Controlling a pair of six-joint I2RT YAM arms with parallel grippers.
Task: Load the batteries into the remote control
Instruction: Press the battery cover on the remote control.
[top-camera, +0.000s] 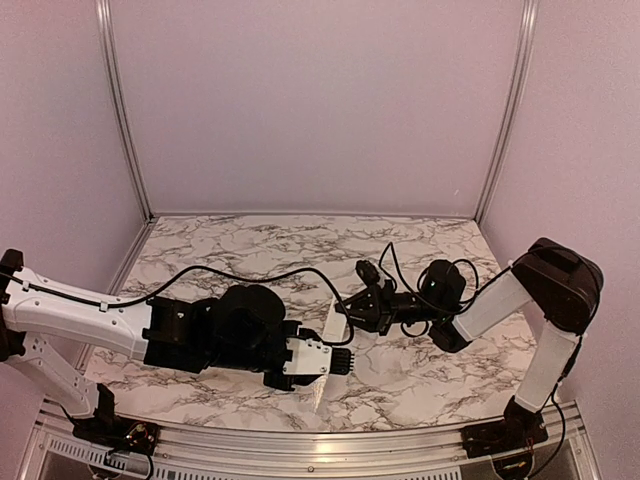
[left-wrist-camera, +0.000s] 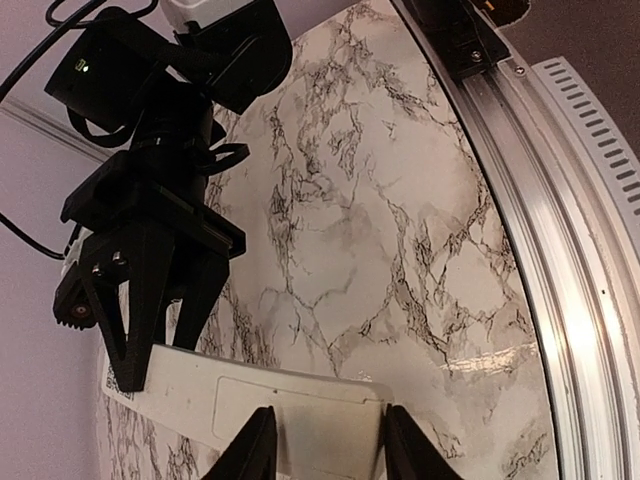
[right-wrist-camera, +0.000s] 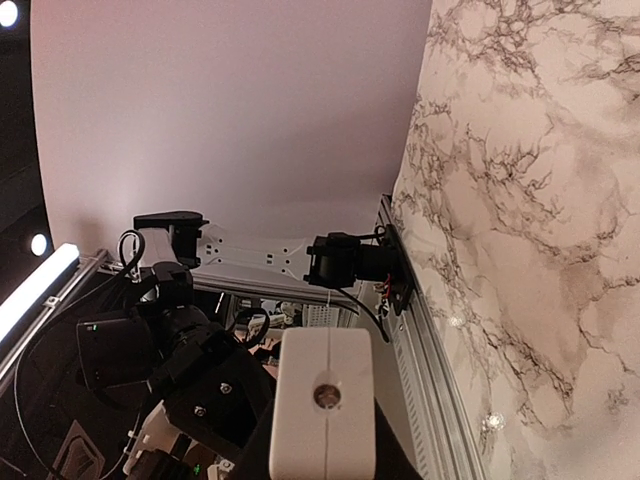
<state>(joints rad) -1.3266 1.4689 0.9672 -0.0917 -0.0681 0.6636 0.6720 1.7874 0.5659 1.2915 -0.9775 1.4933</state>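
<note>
My left arm reaches in low and level from the left. Its tool (left-wrist-camera: 330, 425) is partly open and grips nothing, with both fingertips right at the flat face of the remote control (left-wrist-camera: 190, 395). The remote is held flat above the marbled surface (left-wrist-camera: 400, 200), and beyond it my right tool (left-wrist-camera: 158, 352), its arm folded in from the right, is clamped tight on the far end.

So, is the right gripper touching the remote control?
Touching: the left wrist view shows the right gripper clamped on the far end of the remote control.

A lab robot cell: plain lilac wall panels (top-camera: 320, 100), aluminium frame rails (top-camera: 125, 110), marble-patterned tabletop (top-camera: 300, 240).
</note>
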